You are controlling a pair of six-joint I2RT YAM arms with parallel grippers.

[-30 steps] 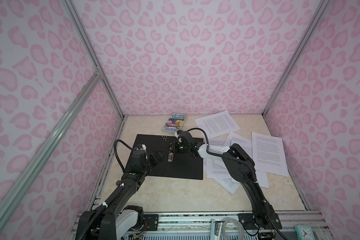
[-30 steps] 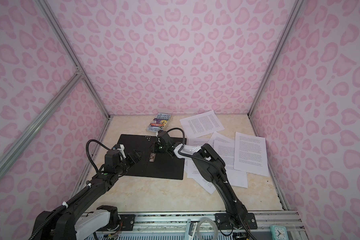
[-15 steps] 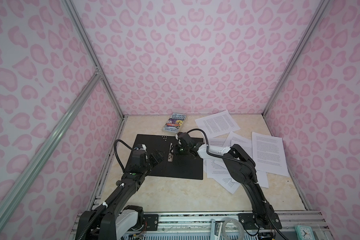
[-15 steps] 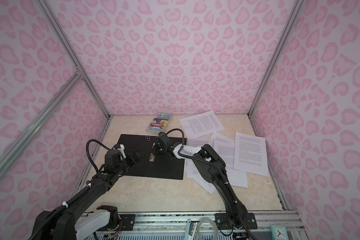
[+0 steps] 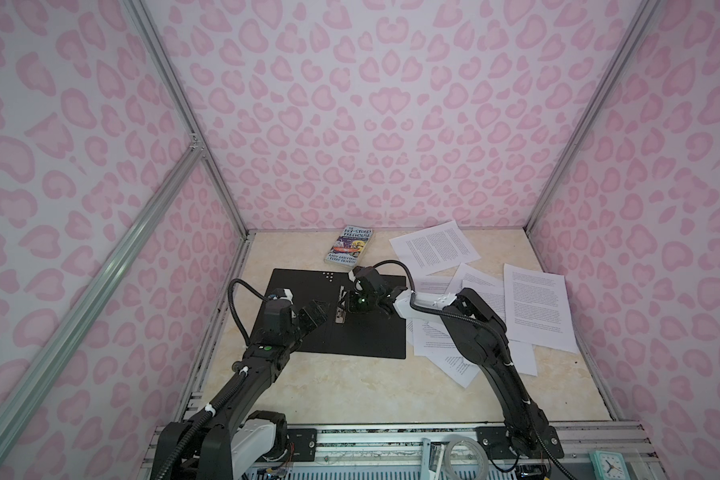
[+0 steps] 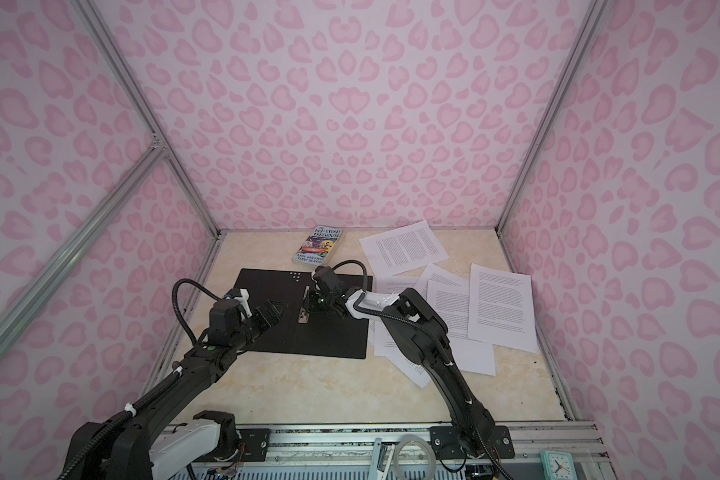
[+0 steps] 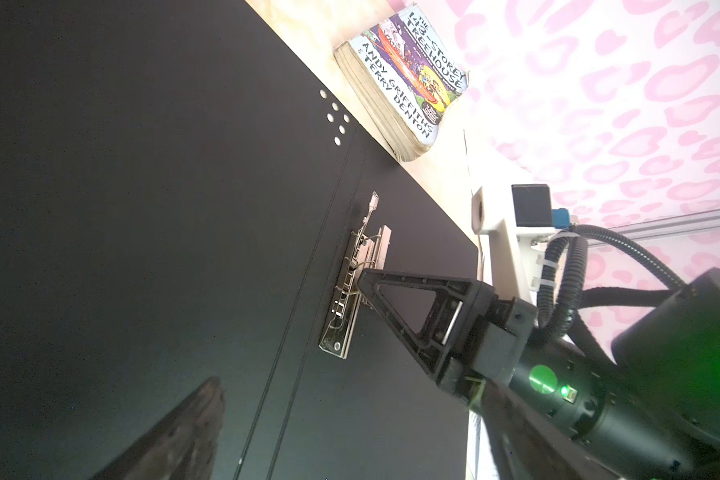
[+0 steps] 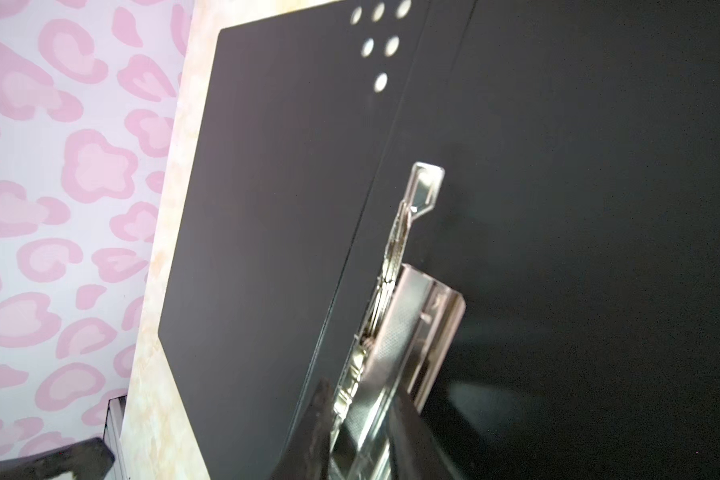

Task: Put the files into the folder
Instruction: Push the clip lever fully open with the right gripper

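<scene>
The folder [image 5: 371,336] [image 6: 329,336] lies open and flat, black inside up, with its metal spine clip [image 5: 340,307] [image 7: 350,286] [image 8: 408,316] at the middle. My right gripper [image 5: 345,306] [image 6: 308,308] [image 8: 362,415] reaches in from the right. Its fingers press the clip's raised plate from both sides, still closing on it. My left gripper [image 5: 319,318] [image 6: 273,313] hangs open over the folder's left half, holding nothing. The files [image 5: 535,307] [image 6: 501,307] are printed white sheets scattered to the right of the folder. Some of them lie under the right arm.
A colourful paperback book [image 5: 348,246] [image 7: 408,79] lies just beyond the folder's far edge. One sheet [image 5: 433,247] sits at the back near the wall. Pink patterned walls close in on three sides, with a metal rail [image 5: 391,436] along the front.
The right gripper's jaws have narrowed onto the spine clip and its head has moved slightly lower. The left arm has not moved.
</scene>
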